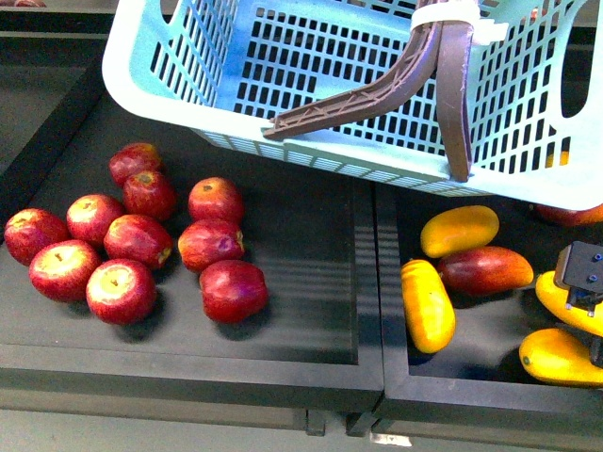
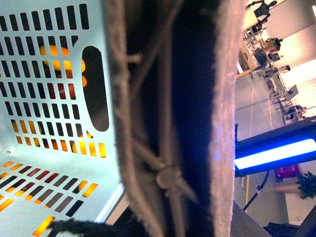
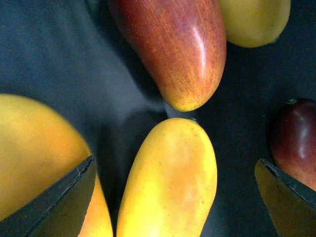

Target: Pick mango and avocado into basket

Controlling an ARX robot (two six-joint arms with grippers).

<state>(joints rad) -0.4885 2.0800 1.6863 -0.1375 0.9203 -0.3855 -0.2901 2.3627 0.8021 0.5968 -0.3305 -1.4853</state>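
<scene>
The pale turquoise basket [image 1: 311, 66] hangs tilted above the trays, its brown handles [image 1: 443, 66] bound with a white tie. My left gripper is shut on a handle [image 2: 163, 148], which fills the left wrist view and hides the fingers; the basket wall [image 2: 54, 128] shows beside it. My right gripper [image 3: 175, 160] is open, low over a yellow mango [image 3: 170, 182], with one finger on each side and neither touching it. This gripper [image 1: 582, 282] and mango [image 1: 561, 303] are at the front view's far right. No avocado is in view.
A red-and-yellow mango [image 3: 177, 49] lies tip to tip with the yellow one. More yellow mangoes [image 1: 426, 303] fill the right black tray [image 1: 396, 377], one close by the left finger [image 3: 39, 153]. Several red apples [image 1: 122, 245] lie in the left tray.
</scene>
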